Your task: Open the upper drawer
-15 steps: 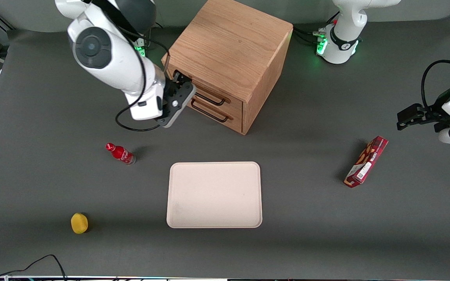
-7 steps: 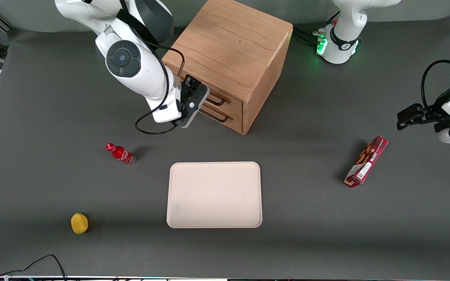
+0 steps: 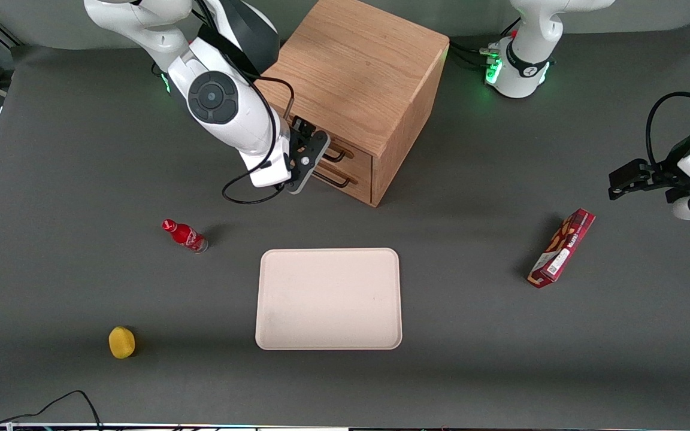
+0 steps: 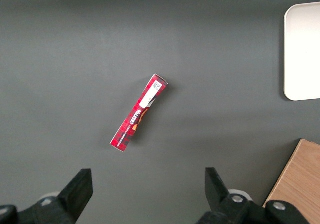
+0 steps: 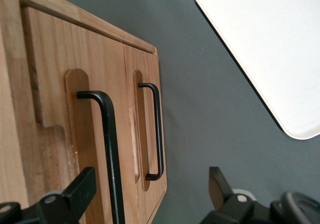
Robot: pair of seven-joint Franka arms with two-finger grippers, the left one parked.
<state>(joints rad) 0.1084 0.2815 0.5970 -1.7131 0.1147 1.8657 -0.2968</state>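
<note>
The cube-shaped oak cabinet (image 3: 357, 72) stands at the back of the table. Its upper drawer (image 3: 358, 157) sits just under the top board and looks level with the drawer beneath it. In the right wrist view the upper drawer (image 5: 50, 84) carries a thin black bar handle (image 5: 111, 154), and the lower drawer's handle (image 5: 158, 129) runs beside it, closer to the tabletop. My gripper (image 3: 315, 143) hangs open right in front of the drawer fronts. From the wrist, the gripper (image 5: 150, 189) has the upper handle between its fingers, close to one finger (image 5: 82, 189) and untouched.
A cream tray (image 3: 328, 298) lies nearer the front camera than the cabinet. A red bottle (image 3: 184, 235) and a yellow fruit (image 3: 121, 342) lie toward the working arm's end. A red snack box (image 3: 562, 248) lies toward the parked arm's end.
My gripper has travelled along the cabinet front toward the parked arm's end and closer to the drawer handles. The drawers have not moved.
</note>
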